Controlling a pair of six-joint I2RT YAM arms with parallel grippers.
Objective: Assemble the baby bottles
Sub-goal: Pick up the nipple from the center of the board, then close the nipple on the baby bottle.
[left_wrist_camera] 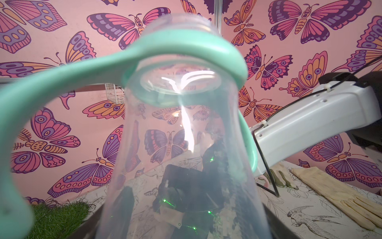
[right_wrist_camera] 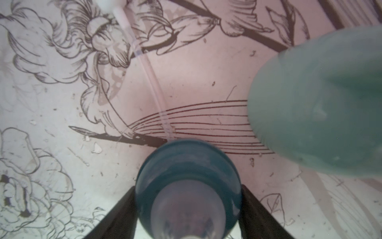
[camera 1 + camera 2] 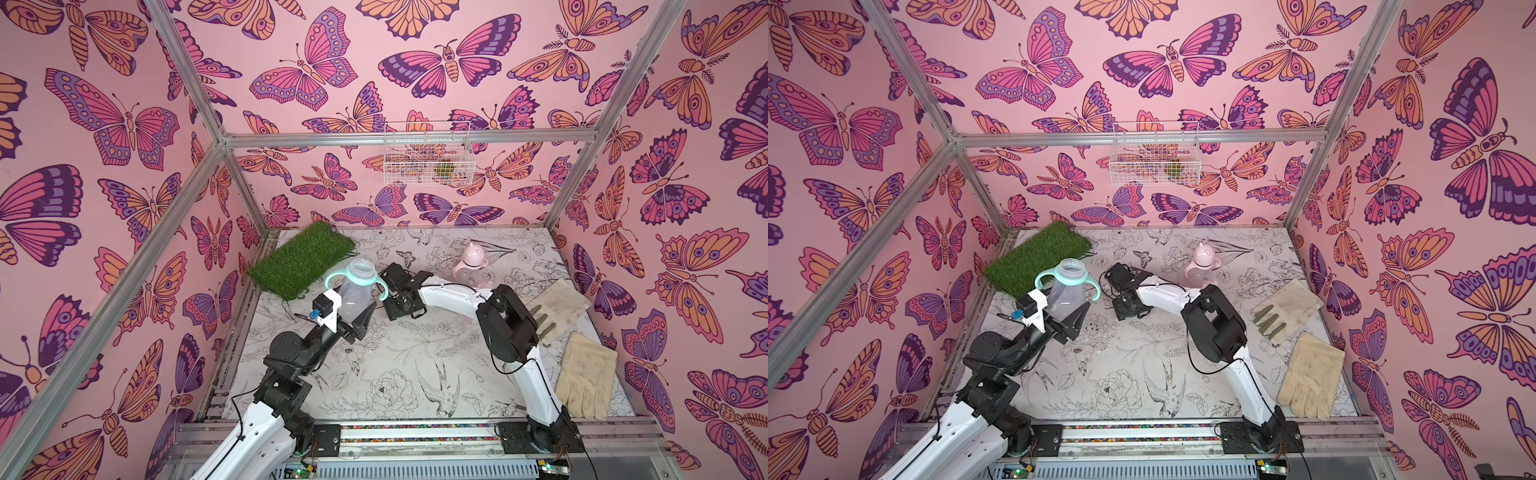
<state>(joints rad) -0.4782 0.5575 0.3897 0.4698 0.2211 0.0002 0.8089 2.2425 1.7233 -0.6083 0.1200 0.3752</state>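
Note:
My left gripper (image 3: 353,309) (image 3: 1065,318) is shut on a clear baby bottle (image 3: 357,286) (image 3: 1065,291) and holds it tilted above the table, open mouth up. A teal two-handled ring (image 3: 332,278) (image 1: 62,78) sits round the bottle's neck. In the left wrist view the bottle (image 1: 182,144) fills the middle. Just beside it my right gripper (image 3: 403,305) (image 3: 1129,307) points down at the table. In the right wrist view its jaws touch both sides of a teal nipple collar (image 2: 186,165) with a clear nipple (image 2: 188,213). A pink capped bottle (image 3: 471,266) stands at the back.
A green grass mat (image 3: 303,259) lies at the back left, close to the held bottle. Two pale gloves (image 3: 586,378) (image 3: 561,303) lie along the right side. A wire basket (image 3: 428,153) hangs on the back wall. A clear straw (image 2: 144,62) lies on the table near the collar.

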